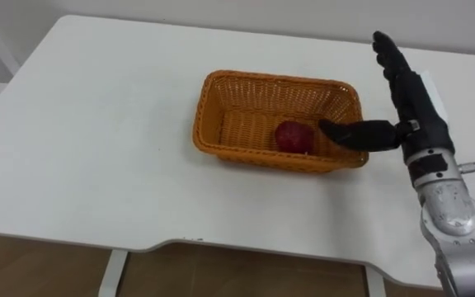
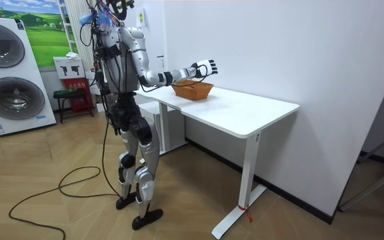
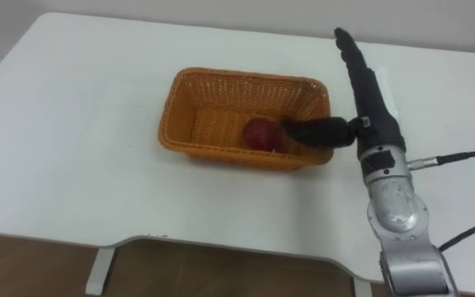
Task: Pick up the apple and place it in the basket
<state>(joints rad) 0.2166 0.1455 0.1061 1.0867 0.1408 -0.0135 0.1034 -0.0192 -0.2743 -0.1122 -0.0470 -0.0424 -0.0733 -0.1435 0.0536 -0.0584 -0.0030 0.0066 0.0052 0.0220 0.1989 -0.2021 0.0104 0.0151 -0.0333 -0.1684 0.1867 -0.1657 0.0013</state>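
Note:
A red apple (image 1: 293, 136) (image 3: 261, 133) lies inside the orange wicker basket (image 1: 221, 107) (image 3: 188, 103), slightly right of its middle, toward the front. My right hand (image 1: 406, 91) (image 3: 368, 91) hovers at the basket's right end, open, with its fingers straight and pointing away and the thumb stretched left toward the apple. Nothing is held in it. In the room view I stand at the long front side of the white table (image 2: 245, 110) with the right hand (image 2: 204, 67) raised over the basket (image 2: 193, 89).
The white table (image 1: 97, 148) has free room to the left and in front of the basket. Its front edge has a shallow cut-out. Washing machines (image 2: 15, 73) and a small stool (image 2: 64, 95) stand behind me in the room view.

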